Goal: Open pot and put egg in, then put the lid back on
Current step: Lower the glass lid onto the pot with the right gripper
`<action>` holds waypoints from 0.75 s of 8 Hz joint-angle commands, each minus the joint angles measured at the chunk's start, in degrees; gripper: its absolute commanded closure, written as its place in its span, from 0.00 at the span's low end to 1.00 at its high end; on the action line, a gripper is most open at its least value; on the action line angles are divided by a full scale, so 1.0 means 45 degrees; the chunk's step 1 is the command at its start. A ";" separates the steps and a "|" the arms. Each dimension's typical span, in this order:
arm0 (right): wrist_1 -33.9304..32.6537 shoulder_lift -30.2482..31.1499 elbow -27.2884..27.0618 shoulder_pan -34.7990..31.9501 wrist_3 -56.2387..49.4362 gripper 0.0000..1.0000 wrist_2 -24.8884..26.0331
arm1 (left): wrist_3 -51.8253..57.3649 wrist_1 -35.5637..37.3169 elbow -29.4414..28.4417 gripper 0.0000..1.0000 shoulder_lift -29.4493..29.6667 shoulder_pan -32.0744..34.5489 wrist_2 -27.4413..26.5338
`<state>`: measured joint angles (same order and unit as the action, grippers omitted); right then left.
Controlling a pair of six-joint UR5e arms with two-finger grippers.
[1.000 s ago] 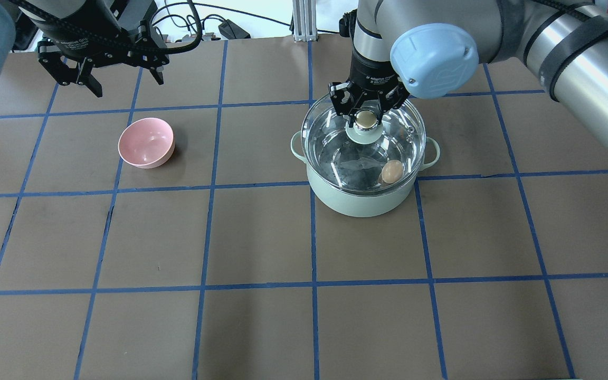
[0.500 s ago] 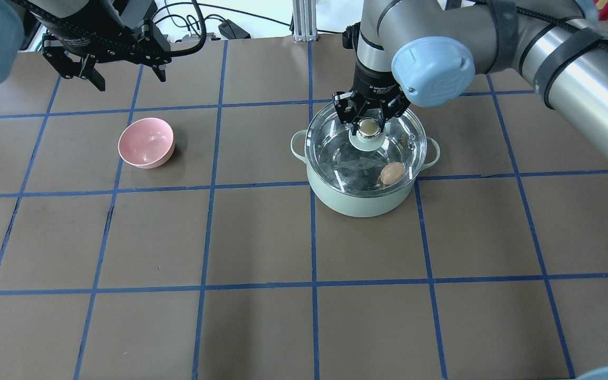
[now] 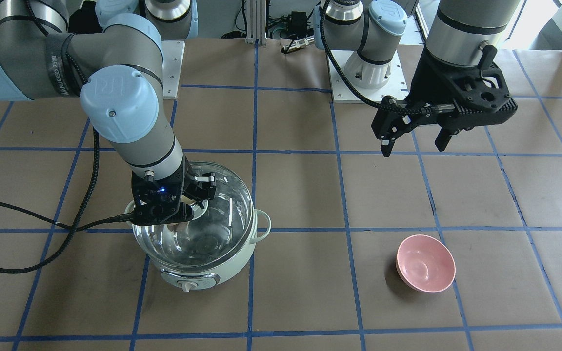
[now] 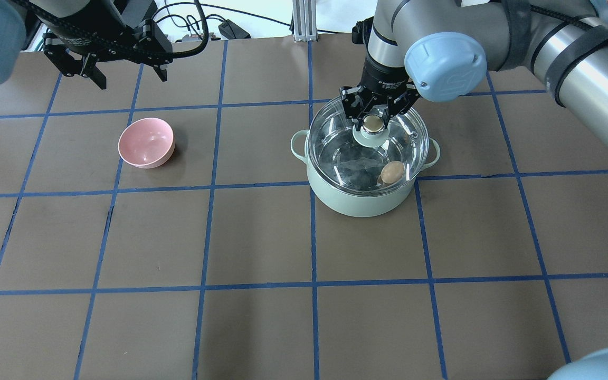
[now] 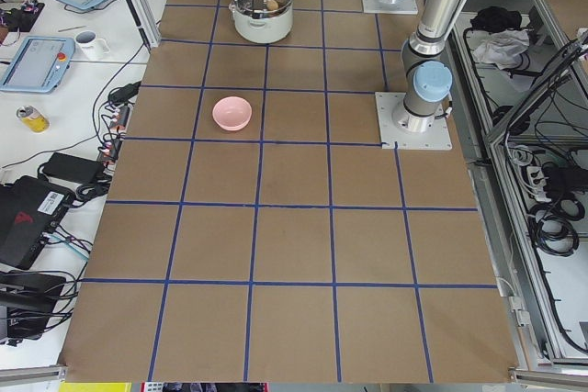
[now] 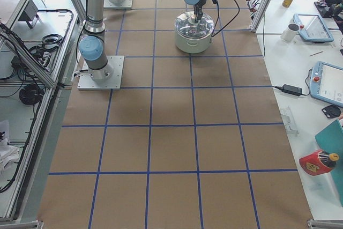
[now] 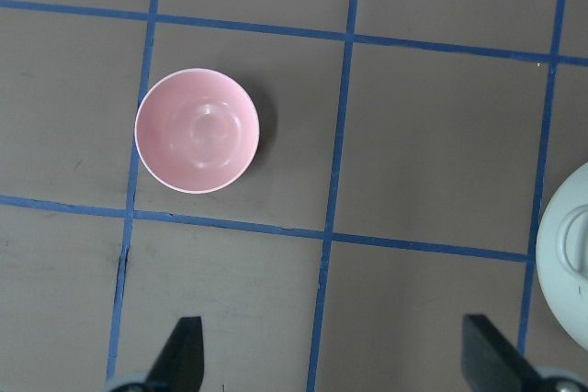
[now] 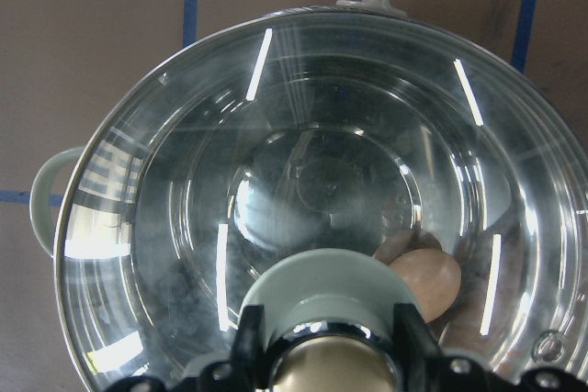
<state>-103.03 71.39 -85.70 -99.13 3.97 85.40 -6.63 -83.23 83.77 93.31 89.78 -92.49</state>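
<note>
The mint-green pot (image 4: 359,203) stands right of the table's centre, its dial (image 3: 188,286) facing away from the robot. The tan egg (image 4: 392,171) lies inside it on the steel floor and also shows in the right wrist view (image 8: 424,282). My right gripper (image 4: 373,122) is shut on the beige-gold knob of the glass lid (image 4: 335,142). It holds the lid over the pot's mouth, set slightly to the right of the rim. I cannot tell whether the lid rests on the rim. My left gripper (image 4: 129,80) is open and empty, high above the far left of the table.
A pink bowl (image 4: 146,142) sits empty on the left of the table, below and in front of the left gripper; it also shows in the left wrist view (image 7: 197,130). Brown paper with blue tape lines covers the table. Cables lie beyond the far edge.
My right gripper has carried the lid a little to the right over the pot. My left gripper has drawn slightly back towards the far edge. The egg has not moved.
</note>
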 commanded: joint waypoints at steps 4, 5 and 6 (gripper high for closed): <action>-0.0053 -0.0161 -0.0175 0.0035 -0.0139 1.00 -0.0248 | 0.0165 0.0467 -0.0041 0.00 -0.0051 -0.0029 -0.0014; -0.0092 -0.0161 -0.0175 0.0036 -0.0139 1.00 -0.0208 | 0.0165 0.0448 -0.0040 0.00 -0.0051 -0.0029 -0.0014; -0.0111 -0.0180 -0.0175 0.0036 -0.0158 1.00 -0.0208 | 0.0165 0.0448 -0.0021 0.00 -0.0051 -0.0029 -0.0033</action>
<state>-103.32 70.69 -86.47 -98.99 3.40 84.25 -5.91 -81.18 83.55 93.08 89.68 -92.55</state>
